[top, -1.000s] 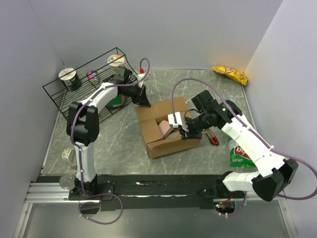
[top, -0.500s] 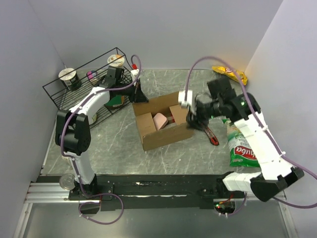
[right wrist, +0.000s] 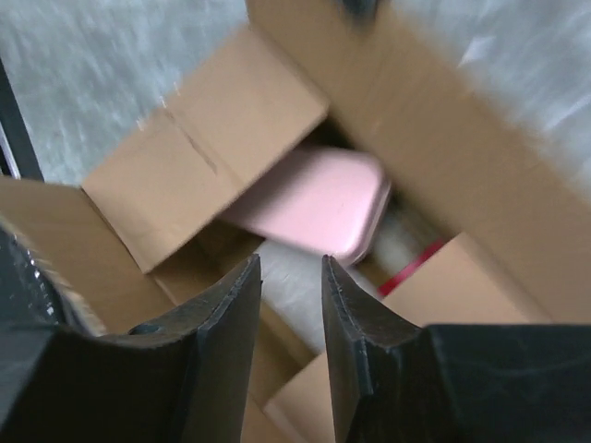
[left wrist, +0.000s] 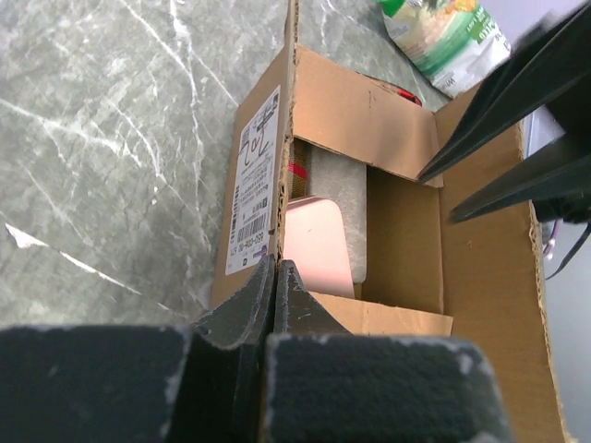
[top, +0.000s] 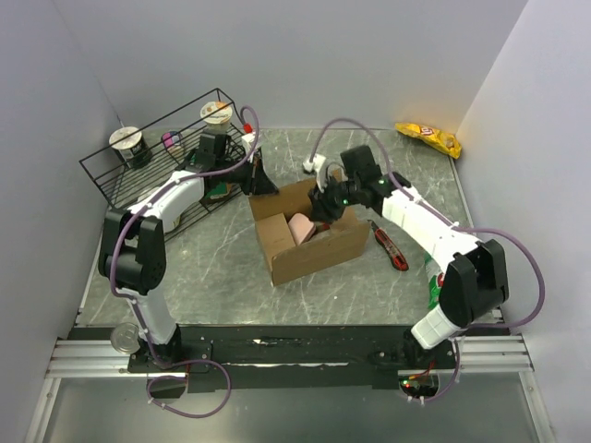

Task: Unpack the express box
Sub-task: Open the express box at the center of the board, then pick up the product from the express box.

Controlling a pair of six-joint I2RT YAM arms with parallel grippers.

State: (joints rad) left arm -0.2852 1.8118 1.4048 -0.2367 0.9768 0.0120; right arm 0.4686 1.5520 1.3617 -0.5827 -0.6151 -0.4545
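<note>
Two pincers working: left pincer (left wrist: 274,269) clamped on the far corner of the box (top: 314,254) on the table (top: 212,268), right pincer (right wrist: 291,265) slightly spread above the pink pack (right wrist: 314,208) inside, so lower straight and close across its edge.

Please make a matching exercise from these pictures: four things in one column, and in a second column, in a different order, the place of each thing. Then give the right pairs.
Things
1. express box
2. yellow snack bag
3. red utility knife
4. pink flat item

Places
A. in the far right corner of the table
B. inside the open box
C. lying on the table, just to the right of the box
D. in the middle of the table, top flaps open

Pairs: 1-D, 2-A, 3-C, 4-B
</note>
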